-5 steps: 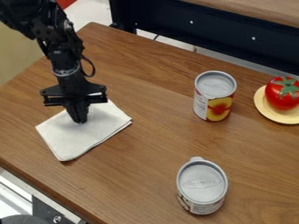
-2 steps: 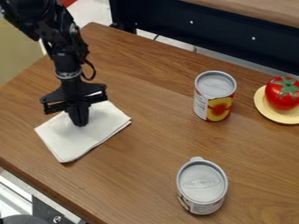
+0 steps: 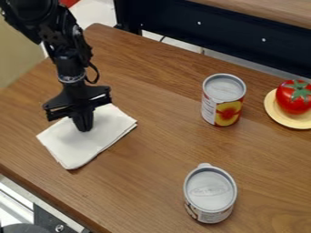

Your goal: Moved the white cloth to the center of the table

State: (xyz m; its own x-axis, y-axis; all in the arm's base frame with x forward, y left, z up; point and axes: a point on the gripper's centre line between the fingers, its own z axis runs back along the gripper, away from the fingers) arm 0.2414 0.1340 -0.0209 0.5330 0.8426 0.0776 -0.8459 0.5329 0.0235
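Wooden table (image 3: 146, 168): white cloth (image 3: 76, 148), two closed cans (image 3: 223, 102), tomato (image 3: 293, 100) on a plate (image 3: 280, 117).

Pale floor (image 3: 98, 12) behind dark-blue furniture frame (image 3: 182, 27).

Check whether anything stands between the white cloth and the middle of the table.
Nothing visible does. The upper can and lower can stand farther right, apart from each other, and could matter only if the cloth slides too far.

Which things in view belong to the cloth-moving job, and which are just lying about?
Job:
- white cloth
- black gripper, at the cloth
- wooden table

Lying about:
- red-and-yellow can
- can nearest the camera
- tomato
- pale yellow plate under it
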